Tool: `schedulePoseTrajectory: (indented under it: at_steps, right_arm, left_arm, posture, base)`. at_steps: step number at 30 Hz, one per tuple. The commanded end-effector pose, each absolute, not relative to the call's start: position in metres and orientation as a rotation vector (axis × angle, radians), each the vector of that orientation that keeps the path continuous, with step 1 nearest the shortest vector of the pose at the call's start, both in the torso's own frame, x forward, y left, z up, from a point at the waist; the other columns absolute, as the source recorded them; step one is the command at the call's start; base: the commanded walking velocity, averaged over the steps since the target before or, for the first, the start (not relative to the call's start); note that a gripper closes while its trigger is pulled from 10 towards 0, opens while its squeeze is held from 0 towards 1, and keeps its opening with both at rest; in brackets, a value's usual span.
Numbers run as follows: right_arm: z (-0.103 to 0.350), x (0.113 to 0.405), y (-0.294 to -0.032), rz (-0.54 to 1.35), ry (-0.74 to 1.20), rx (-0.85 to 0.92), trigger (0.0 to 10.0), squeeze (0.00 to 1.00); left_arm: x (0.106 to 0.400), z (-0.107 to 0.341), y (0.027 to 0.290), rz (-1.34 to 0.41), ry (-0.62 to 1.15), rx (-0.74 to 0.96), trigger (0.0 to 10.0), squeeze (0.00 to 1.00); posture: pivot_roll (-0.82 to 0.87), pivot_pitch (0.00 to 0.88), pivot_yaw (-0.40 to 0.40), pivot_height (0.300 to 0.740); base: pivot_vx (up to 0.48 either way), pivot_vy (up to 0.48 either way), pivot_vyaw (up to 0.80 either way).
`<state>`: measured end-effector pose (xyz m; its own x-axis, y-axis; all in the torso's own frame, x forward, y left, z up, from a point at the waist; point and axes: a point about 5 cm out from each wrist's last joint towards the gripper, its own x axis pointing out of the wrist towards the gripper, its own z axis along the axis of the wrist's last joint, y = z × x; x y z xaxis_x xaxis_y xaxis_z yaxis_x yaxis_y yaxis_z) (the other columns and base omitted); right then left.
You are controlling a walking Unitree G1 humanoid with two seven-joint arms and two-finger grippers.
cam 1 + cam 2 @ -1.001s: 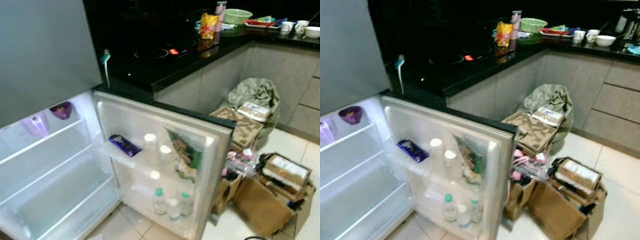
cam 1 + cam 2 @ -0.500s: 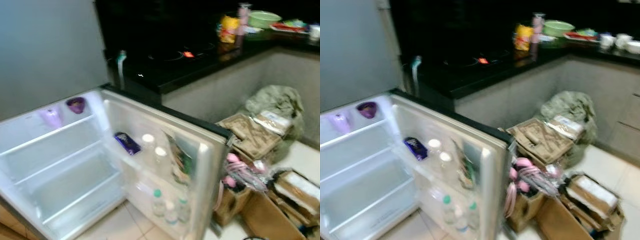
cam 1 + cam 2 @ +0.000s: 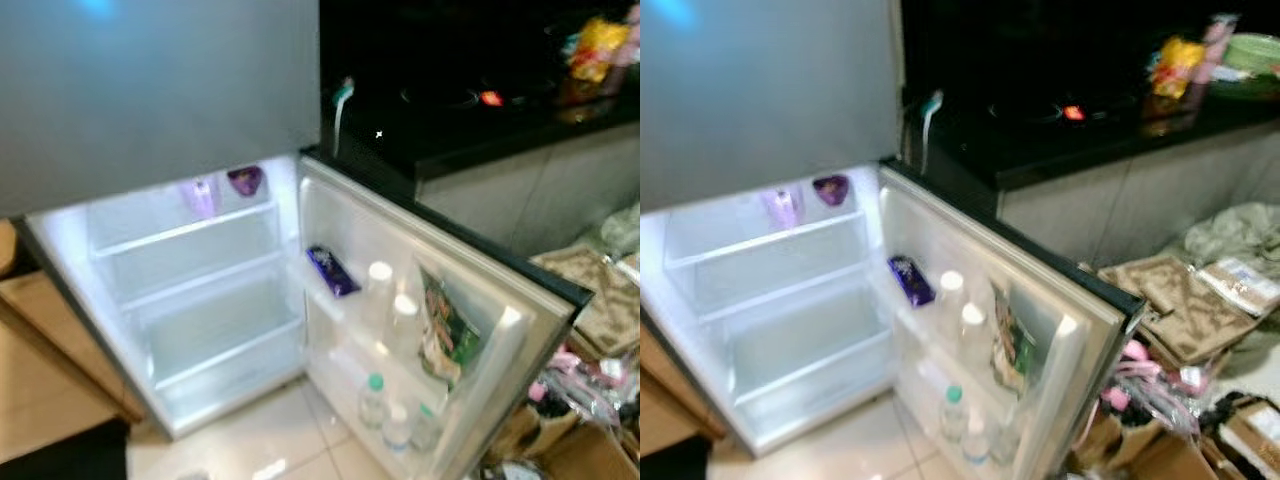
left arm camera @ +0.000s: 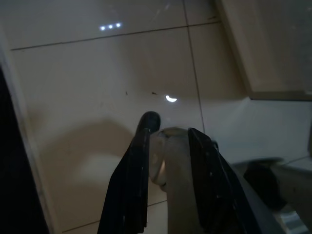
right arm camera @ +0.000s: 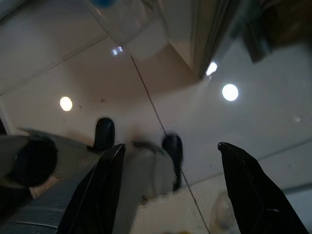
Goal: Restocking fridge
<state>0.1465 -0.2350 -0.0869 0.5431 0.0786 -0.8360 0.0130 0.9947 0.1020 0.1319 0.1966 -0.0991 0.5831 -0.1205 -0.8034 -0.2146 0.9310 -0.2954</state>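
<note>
Left eye view: a small fridge (image 3: 200, 290) stands open at floor level, its lit shelves nearly bare, with a pale purple container (image 3: 200, 196) and a dark purple bowl (image 3: 245, 180) at the back of the top shelf. To their right, the swung-out fridge door (image 3: 440, 340) carries a dark blue packet (image 3: 332, 271), two white-capped bottles (image 3: 392, 305) and a green snack bag (image 3: 445, 335) in its upper rack, and three small water bottles (image 3: 395, 415) in the lowest rack. Farther right, on the floor beyond the door, lie cardboard boxes (image 3: 1185, 300) and a pink bundle (image 3: 1150, 370), while a black countertop (image 3: 470, 120) runs behind with a yellow packet (image 3: 1175, 60) at its far end. In the left wrist view, the left gripper (image 4: 165, 146) points down at pale floor tile, its black fingers partly open with nothing between them. In the right wrist view, the right gripper (image 5: 170, 161) hangs with its fingers spread wide and nothing between them, also over the tile. The empty shelves lie ahead of and above the empty left gripper, on the robot's left side, so that arm appears the better placed to lift and reach forward into the compartment.
</note>
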Motion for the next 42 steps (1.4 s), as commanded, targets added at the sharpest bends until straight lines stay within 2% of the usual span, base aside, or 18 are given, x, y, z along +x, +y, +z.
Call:
schedulePoseTrajectory:
  at_steps: [1,7,13,16,18,21,22,23,28,31,39,42]
  right_arm:
    - [-0.090,0.138,-0.239,0.004,1.032,0.098,10.0,0.00]
    - [-0.091,0.137,-0.239,-0.010,1.041,0.085,10.0,0.00]
    - [-0.089,0.139,-0.245,-0.056,1.031,0.075,10.0,0.00]
    - [-0.083,0.149,-0.250,-0.100,0.965,0.143,10.0,0.00]
    - [-0.065,0.181,-0.253,-0.080,0.805,0.265,10.0,0.00]
    - [-0.060,0.191,-0.253,-0.070,0.765,0.281,10.0,0.00]
    - [-0.045,0.214,-0.253,-0.030,0.678,0.299,10.0,0.00]
    - [-0.045,0.214,-0.253,-0.030,0.678,0.299,10.0,0.00]
    - [-0.012,0.258,-0.247,0.066,0.503,0.367,10.0,0.00]
    - [0.002,0.272,-0.238,0.182,0.424,0.429,10.0,0.00]
    - [0.013,0.278,-0.224,0.436,0.386,0.471,10.0,0.00]
    - [0.013,0.268,-0.205,0.728,0.426,0.489,10.0,0.00]
  left_arm:
    - [0.126,-0.101,0.195,0.046,0.977,-0.393,10.0,0.00]
    - [0.126,-0.102,0.193,0.047,0.982,-0.406,10.0,0.00]
    - [0.124,-0.102,0.193,0.055,0.987,-0.403,10.0,0.00]
    - [0.123,-0.103,0.193,0.056,0.992,-0.402,10.0,0.00]
    - [0.122,-0.103,0.194,0.055,0.995,-0.401,10.0,0.00]
    - [0.122,-0.103,0.194,0.054,0.995,-0.400,10.0,0.00]
    - [0.123,-0.103,0.194,0.052,0.993,-0.399,10.0,0.00]
    - [0.123,-0.103,0.194,0.052,0.993,-0.399,10.0,0.00]
    - [0.125,-0.102,0.194,0.052,0.986,-0.404,10.0,0.00]
    - [0.122,-0.103,0.192,0.053,0.993,-0.408,10.0,0.00]
    - [0.120,-0.104,0.191,0.052,0.997,-0.413,10.0,0.00]
    - [0.119,-0.104,0.193,0.056,0.998,-0.407,10.0,0.00]
  posture:
    - [-0.10,0.000,0.008,0.740]
    - [-0.09,0.000,0.008,0.740]
    - [-0.09,0.000,0.007,0.740]
    - [-0.09,0.000,0.007,0.740]
    - [-0.10,0.000,0.009,0.740]
    - [-0.10,0.000,0.009,0.740]
    - [-0.10,0.000,0.007,0.740]
    - [-0.10,0.000,0.007,0.740]
    - [-0.10,0.005,0.002,0.740]
    - [-0.10,0.000,0.007,0.740]
    - [-0.09,0.004,0.004,0.740]
    - [-0.09,0.004,0.002,0.740]
  base:
    - [0.000,-0.375,0.00]
    - [0.000,-0.450,0.00]
    - [0.000,0.000,0.00]
    - [0.000,0.000,0.00]
    - [0.000,0.000,0.00]
    - [0.000,0.000,0.00]
    - [0.000,0.000,0.00]
    - [0.000,0.000,0.00]
    - [0.000,0.000,0.00]
    - [0.000,0.000,0.00]
    - [0.000,0.000,0.00]
    - [0.000,0.000,0.00]
